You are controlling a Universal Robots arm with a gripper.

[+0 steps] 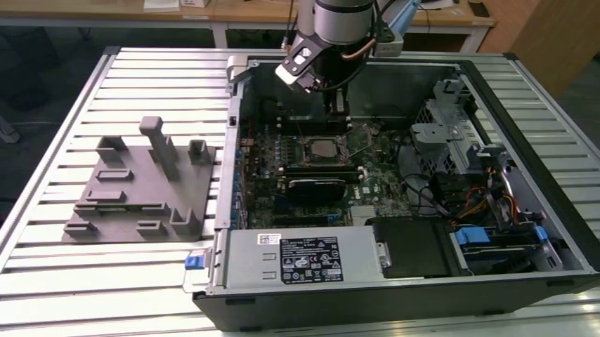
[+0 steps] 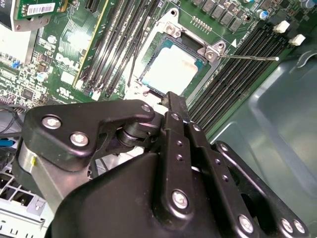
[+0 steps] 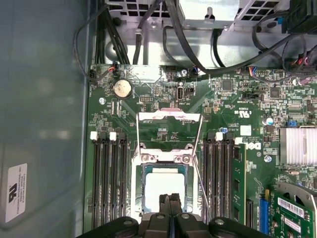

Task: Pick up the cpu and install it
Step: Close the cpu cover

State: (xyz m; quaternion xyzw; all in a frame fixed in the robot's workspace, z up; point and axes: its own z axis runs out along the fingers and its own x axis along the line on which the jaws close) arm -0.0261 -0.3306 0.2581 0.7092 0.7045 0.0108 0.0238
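The cpu lies flat in the motherboard socket inside the open computer case, its silvery top facing up. In both wrist views the cpu sits framed by the socket's metal bracket. My gripper hangs just above and behind it, apart from it. Its two black fingers are pressed together with nothing between them, and their tips reach over the chip's near edge.
The socket's load plate stands flipped open beyond the chip, with its thin lever out to the side. Memory slots flank the socket. A grey fixture stands on the slatted table at the exterior view's left; a power supply and drive cage crowd the case.
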